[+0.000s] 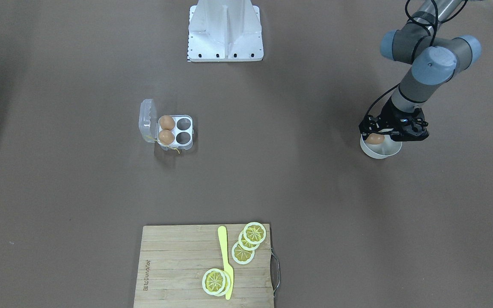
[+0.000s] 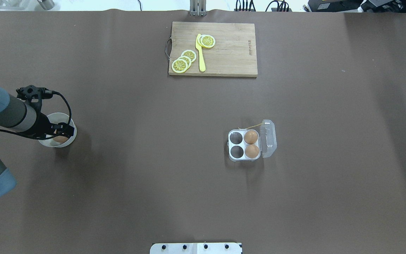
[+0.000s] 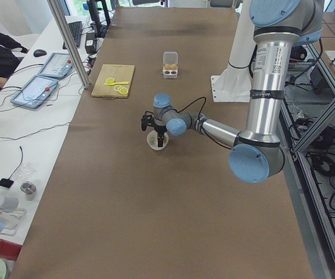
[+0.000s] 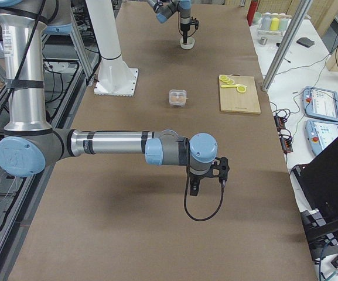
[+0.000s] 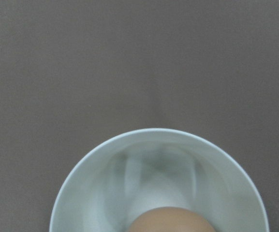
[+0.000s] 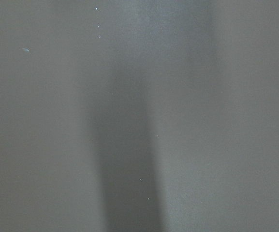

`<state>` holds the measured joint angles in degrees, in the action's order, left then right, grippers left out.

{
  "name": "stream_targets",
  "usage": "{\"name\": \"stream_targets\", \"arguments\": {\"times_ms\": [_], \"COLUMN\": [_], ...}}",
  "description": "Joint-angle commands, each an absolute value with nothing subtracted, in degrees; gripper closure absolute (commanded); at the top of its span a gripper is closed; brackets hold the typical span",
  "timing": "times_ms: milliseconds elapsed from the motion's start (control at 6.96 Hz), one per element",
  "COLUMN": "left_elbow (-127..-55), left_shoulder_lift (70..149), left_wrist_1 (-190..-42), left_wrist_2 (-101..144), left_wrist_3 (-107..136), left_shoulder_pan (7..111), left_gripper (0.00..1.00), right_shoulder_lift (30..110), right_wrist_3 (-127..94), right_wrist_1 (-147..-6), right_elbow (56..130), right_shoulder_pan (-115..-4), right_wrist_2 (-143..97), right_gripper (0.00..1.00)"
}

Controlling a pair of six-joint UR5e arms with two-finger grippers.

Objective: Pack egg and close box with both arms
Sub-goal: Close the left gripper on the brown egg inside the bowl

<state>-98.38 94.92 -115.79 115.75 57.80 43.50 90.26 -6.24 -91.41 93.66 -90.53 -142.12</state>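
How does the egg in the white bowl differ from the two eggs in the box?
The bowl egg lies alone in the white bowl; the box eggs sit side by side in the clear box. The left gripper hangs over the bowl egg, hiding part of it; the box eggs show fully, lid open, no gripper near. All three are tan-brown ovals.

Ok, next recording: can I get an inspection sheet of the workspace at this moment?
Surface: brown table, no spills seen.
Job's things: box lid open, two eggs in the cells beside the lid, two cells empty; third egg in the white bowl.
Clutter: cutting board with lemon slices and yellow knife.
Grippers: left gripper at the bowl's egg, grip unclear; right gripper above bare table, state unclear.
Cables: black cable loops at the left wrist.
Surroundings: white stand; pendants on a side table.
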Motion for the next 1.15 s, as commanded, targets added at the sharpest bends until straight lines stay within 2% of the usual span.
{"name": "stream_targets", "arguments": {"times_ms": [0, 287, 575, 1006], "left_elbow": [-98.35, -98.44, -98.79, -98.79], "left_shoulder_lift": [94.83, 94.75, 94.75, 94.05], "left_wrist_1": [-116.10, -116.10, -116.19, -116.19], "left_wrist_2": [115.75, 115.75, 115.75, 115.75], "left_wrist_3": [57.83, 57.83, 58.01, 57.75], "left_shoulder_pan": [43.42, 43.42, 43.42, 43.51], "left_gripper": [0.06, 0.09, 0.20, 0.22], "right_shoulder_lift": [90.26, 90.26, 90.26, 90.26], "right_wrist_3": [-6.24, -6.24, -6.50, -6.50], "right_wrist_1": [-91.41, -91.41, -91.41, -91.41], "right_elbow": [94.04, 94.13, 94.04, 94.13], "right_shoulder_pan": [-90.53, -90.53, -90.53, -90.53], "right_wrist_2": [-142.12, -142.21, -142.12, -142.21], "right_gripper": [0.00, 0.00, 0.00, 0.00]}}
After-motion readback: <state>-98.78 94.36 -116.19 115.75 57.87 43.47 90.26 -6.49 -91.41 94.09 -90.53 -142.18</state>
